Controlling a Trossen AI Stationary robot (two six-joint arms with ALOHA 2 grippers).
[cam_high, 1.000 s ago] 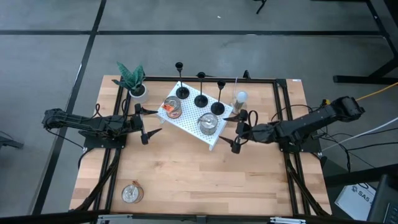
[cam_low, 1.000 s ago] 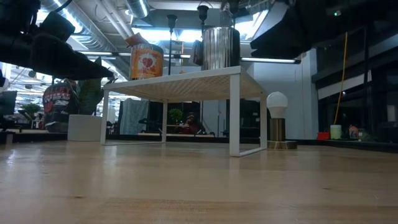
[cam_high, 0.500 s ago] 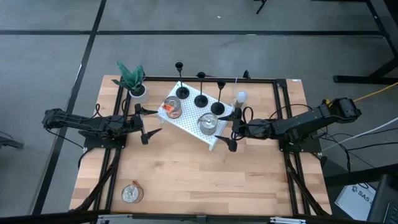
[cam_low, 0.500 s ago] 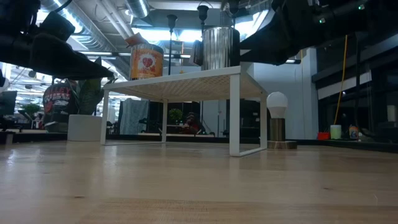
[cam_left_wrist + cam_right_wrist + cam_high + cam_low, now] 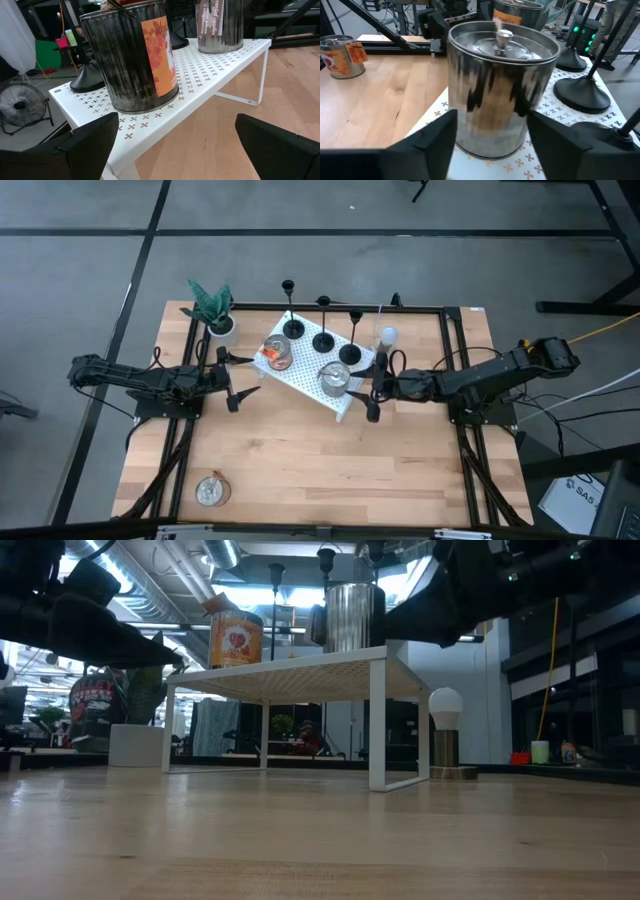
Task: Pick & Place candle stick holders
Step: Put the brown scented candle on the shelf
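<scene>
Jaws spread on both grippers: right gripper (image 5: 372, 387) flanks the steel canister (image 5: 501, 85), left gripper (image 5: 238, 381) waits beside the shelf (image 5: 300, 383).

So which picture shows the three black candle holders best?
The high view: all three matte black candle stick holders stand whole on the white perforated shelf. The low view shows only stems and cups, the wrist views only bases and parts of stems.

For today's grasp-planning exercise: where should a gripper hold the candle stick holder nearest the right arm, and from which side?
Probably the thin upright stem of the candle stick holder, from the right gripper's side of the white shelf; its flat base offers little to pinch.
</scene>
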